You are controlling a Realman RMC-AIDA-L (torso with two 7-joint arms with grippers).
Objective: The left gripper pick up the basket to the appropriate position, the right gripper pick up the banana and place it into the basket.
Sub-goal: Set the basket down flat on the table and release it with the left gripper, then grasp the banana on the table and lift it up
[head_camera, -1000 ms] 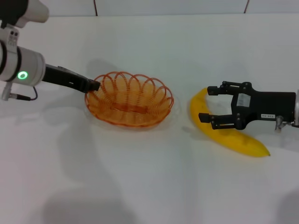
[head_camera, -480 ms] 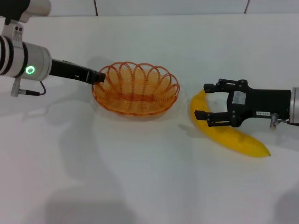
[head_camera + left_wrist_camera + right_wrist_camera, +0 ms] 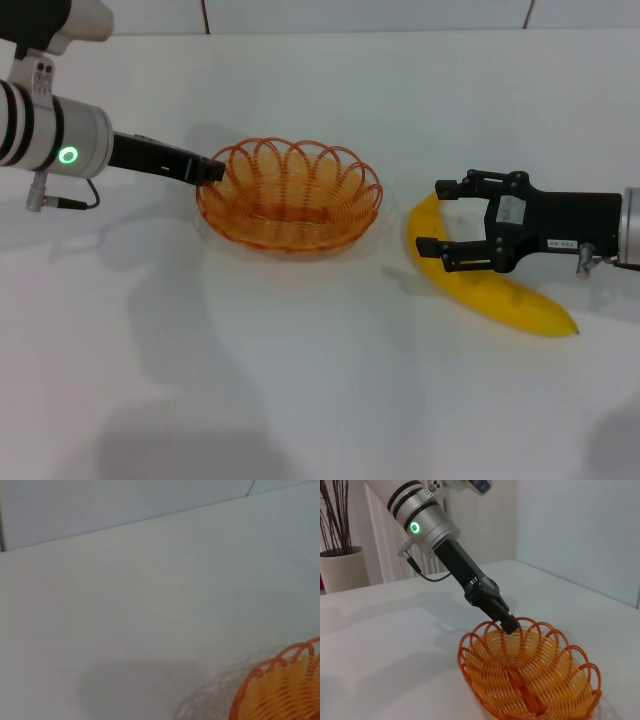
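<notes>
The orange wire basket [image 3: 290, 195] is left of centre on the white table; it also shows in the right wrist view [image 3: 530, 680] and partly in the left wrist view [image 3: 280, 690]. My left gripper [image 3: 212, 172] is shut on the basket's left rim, as the right wrist view [image 3: 507, 625] also shows. The yellow banana [image 3: 490, 285] lies on the table to the right of the basket. My right gripper [image 3: 432, 217] is open, its two fingers above the banana's upper left end, without closing on it.
The white table [image 3: 320, 380] spreads wide in front of the basket and banana. A wall line runs along the back edge [image 3: 360, 30]. A pot with bare twigs [image 3: 340, 565] stands far off in the right wrist view.
Over the last second my left gripper carried the basket a little to the right and farther back. The right gripper edged slightly left over the banana. Little moved in the last half second.
</notes>
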